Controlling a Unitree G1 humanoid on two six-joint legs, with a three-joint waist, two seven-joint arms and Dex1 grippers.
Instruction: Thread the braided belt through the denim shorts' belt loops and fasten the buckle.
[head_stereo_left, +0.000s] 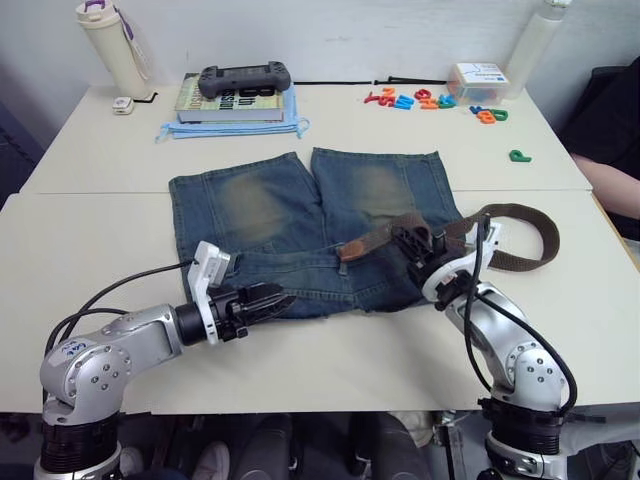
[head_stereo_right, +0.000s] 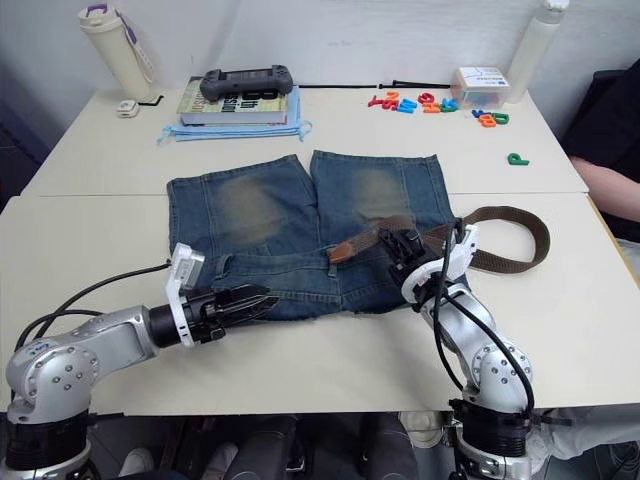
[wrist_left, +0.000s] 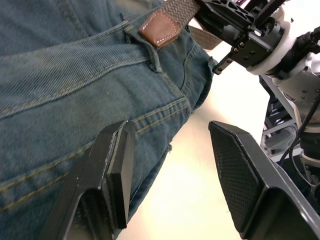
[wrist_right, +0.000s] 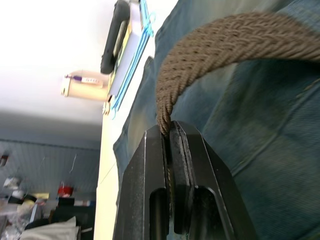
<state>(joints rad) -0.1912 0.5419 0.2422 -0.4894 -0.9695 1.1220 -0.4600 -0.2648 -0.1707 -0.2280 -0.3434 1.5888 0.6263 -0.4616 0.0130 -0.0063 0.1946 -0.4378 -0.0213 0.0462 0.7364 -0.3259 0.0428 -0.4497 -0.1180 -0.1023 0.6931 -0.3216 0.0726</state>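
Note:
The denim shorts (head_stereo_left: 310, 230) lie flat mid-table, waistband toward me. The braided belt (head_stereo_left: 520, 225) loops over the table to the right and runs back across the waistband. Its tan tip (head_stereo_left: 357, 249) rests on the denim beside a narrow strip that looks like a belt loop (wrist_left: 156, 59). My right gripper (head_stereo_left: 408, 240) is shut on the belt a little behind the tip, and the braid (wrist_right: 215, 45) curves out of its jaws. My left gripper (head_stereo_left: 275, 298) is open at the waistband's near edge, one finger (wrist_left: 112, 170) on denim, the other over bare table. The buckle is out of view.
At the back stand a book with a game controller (head_stereo_left: 245, 78) on it, a beige bottle (head_stereo_left: 112, 45), coloured letters (head_stereo_left: 430, 100), a small box (head_stereo_left: 478, 78) and a white bottle (head_stereo_left: 540, 40). A person's arm (head_stereo_left: 615, 185) rests at the right edge.

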